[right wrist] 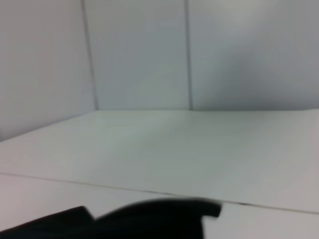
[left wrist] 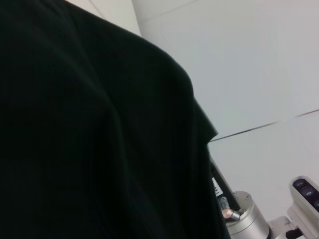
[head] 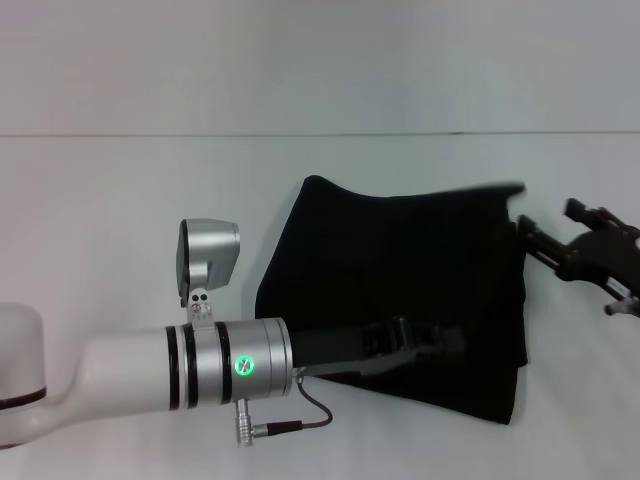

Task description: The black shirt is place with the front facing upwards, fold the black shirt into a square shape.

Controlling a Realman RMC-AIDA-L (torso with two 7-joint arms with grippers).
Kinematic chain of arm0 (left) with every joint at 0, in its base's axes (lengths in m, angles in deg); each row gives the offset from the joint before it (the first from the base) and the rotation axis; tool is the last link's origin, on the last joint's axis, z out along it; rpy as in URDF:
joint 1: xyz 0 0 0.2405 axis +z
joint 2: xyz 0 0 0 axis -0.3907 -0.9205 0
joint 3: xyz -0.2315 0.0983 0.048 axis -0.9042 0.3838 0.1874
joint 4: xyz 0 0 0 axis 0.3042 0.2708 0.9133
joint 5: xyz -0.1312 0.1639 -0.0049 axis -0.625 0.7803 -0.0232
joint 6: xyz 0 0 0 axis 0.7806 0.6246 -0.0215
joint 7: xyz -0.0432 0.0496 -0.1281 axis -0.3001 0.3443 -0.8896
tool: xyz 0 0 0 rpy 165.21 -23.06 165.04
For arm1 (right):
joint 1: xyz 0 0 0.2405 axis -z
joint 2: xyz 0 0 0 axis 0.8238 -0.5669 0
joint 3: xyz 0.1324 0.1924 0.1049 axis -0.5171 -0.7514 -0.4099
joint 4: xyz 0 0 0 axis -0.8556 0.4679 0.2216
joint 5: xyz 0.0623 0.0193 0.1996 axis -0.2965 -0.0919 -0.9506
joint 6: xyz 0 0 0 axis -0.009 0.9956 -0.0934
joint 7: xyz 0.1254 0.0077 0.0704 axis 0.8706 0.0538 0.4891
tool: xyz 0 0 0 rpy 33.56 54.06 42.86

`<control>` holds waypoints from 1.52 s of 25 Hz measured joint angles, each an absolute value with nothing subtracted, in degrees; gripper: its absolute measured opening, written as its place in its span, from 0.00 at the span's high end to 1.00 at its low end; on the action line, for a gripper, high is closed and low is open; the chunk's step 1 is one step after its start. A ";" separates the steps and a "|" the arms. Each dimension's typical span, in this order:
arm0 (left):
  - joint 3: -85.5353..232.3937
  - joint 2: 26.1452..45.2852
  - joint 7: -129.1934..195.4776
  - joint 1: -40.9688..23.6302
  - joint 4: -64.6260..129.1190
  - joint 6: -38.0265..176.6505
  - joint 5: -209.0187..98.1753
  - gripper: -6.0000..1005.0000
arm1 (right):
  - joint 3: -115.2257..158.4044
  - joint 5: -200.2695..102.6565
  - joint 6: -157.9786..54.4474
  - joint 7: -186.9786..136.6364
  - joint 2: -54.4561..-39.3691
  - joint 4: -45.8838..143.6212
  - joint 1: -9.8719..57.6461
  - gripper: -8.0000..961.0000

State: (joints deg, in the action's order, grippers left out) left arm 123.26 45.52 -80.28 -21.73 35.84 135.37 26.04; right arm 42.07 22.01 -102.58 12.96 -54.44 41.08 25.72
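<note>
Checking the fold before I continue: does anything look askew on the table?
Yes. The shirt is not square: its far edge slants and its right edge hangs uneven, with a thin strip sticking out at the far right corner. The left hand lies over the cloth; the right hand sits at its right edge.

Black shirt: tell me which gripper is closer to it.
Left. The left gripper reaches across the black shirt, over its near part, with cloth filling the left wrist view. The right gripper sits at the shirt's right edge, beside the cloth.
</note>
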 joint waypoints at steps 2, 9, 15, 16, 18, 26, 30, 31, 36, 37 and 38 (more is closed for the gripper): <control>123.77 45.51 -80.27 -21.49 36.12 135.17 26.04 0.89 | 41.20 20.60 -102.03 12.83 -54.43 40.95 26.65 0.18; 125.55 45.51 -80.11 -21.44 36.17 134.44 26.01 0.88 | 36.35 16.05 -102.13 12.52 -54.23 41.01 29.77 0.18; 126.72 45.51 -79.61 -21.70 36.33 137.21 26.02 0.87 | 35.53 15.20 -103.49 12.52 -54.33 41.24 30.29 0.18; 127.14 45.48 -79.76 -21.75 36.56 138.53 26.02 0.85 | 35.32 15.01 -104.15 12.58 -54.35 41.25 30.39 0.18; 127.93 45.29 -79.89 -21.46 38.08 142.17 26.03 0.79 | 35.08 14.77 -106.57 12.80 -54.38 41.27 30.65 0.18; 131.41 44.42 -79.01 -16.36 50.49 152.95 26.09 0.54 | 37.40 15.40 -118.30 13.09 -54.33 41.36 31.01 0.18; 130.72 43.17 -73.14 -14.11 52.66 152.67 26.11 0.38 | 44.20 17.25 -120.84 13.13 -54.28 41.18 29.83 0.18; 130.11 42.95 -71.38 -13.43 53.32 152.25 25.95 0.34 | 46.43 18.16 -121.02 12.97 -54.27 41.01 29.32 0.18; 123.89 42.42 -67.66 -9.78 55.51 148.89 25.97 0.15 | 53.21 21.52 -118.27 12.75 -54.41 41.20 28.13 0.18; 122.74 42.20 -67.69 -9.23 55.54 147.81 25.98 0.12 | 53.96 21.72 -117.23 12.75 -54.44 41.52 28.18 0.18; 121.96 42.00 -67.76 -8.95 55.47 147.02 25.94 0.09 | 54.51 21.84 -116.18 12.74 -54.46 41.86 28.30 0.18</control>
